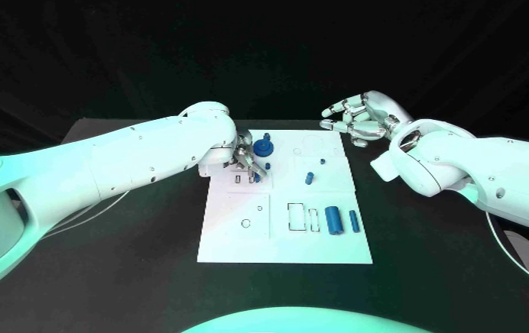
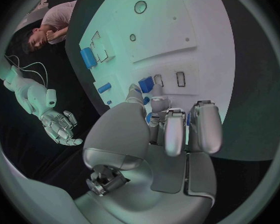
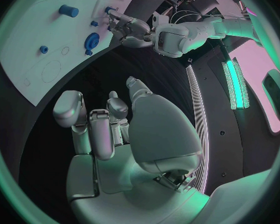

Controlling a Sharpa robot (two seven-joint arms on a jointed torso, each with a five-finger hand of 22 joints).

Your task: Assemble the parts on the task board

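The white task board (image 1: 284, 234) lies mid-table. My left hand (image 1: 245, 162) hovers low over its far left part with its fingers curled down, and a small blue part (image 2: 148, 117) shows between them, on the board beyond. Just past the fingertips a square blue part (image 2: 145, 84) sits by two rectangular slots. A round blue part (image 1: 264, 147) stands at the far edge. Two blue cylinders (image 1: 334, 219) lie near the board's right side, and a small blue piece (image 1: 309, 178) sits in the middle. My right hand (image 1: 358, 119) hangs beyond the board's far right corner, fingers apart and holding nothing.
Black table (image 1: 441, 257) surrounds the board. Empty outlines and holes (image 1: 254, 218) mark the board's near left part. From the right wrist view I see the left hand (image 3: 130, 27) at the board's edge (image 3: 28, 92). A cable lies on the table at the left.
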